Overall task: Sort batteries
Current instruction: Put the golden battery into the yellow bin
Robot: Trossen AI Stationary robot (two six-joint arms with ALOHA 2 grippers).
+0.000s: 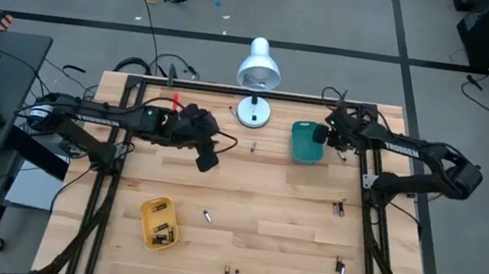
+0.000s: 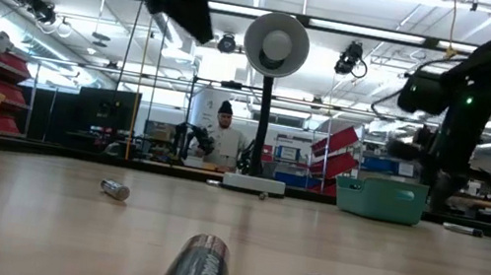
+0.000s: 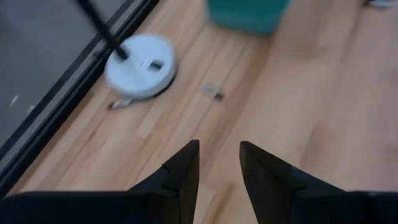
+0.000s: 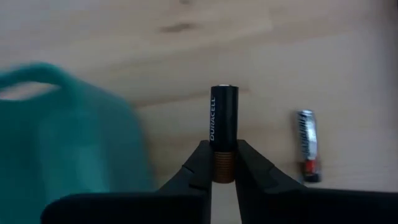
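My right gripper (image 4: 217, 163) is pinched on a black and copper battery (image 4: 223, 127), gripping it by the copper end so the black body sticks out clear ahead of the fingertips. I hold it that way, I judge, so the cell can drop freely once I let go. The teal tray (image 1: 304, 141) sits just beside this gripper at the back of the desk (image 1: 284, 199), which suits a short carry over its rim. A second, silvery battery with a red end (image 4: 306, 145) lies flat on the wood close to the one I hold, a likely later pick.

My right arm reaches in from the desk's right edge, elbow folded back, wrist bent towards the tray.

My left gripper (image 3: 219, 163) holds nothing; its fingers stand partly apart over bare wood. That arm stretches across from the left, hanging above the desk with its wrist angled towards the white lamp base (image 3: 140, 74) and a small battery (image 3: 212, 92) lying near it, probably its next target.

The yellow tray (image 1: 157, 222) near the front left already has a few cells in it. Other batteries lie scattered mostly in pairs across the front and right of the desk, so much sorting remains.
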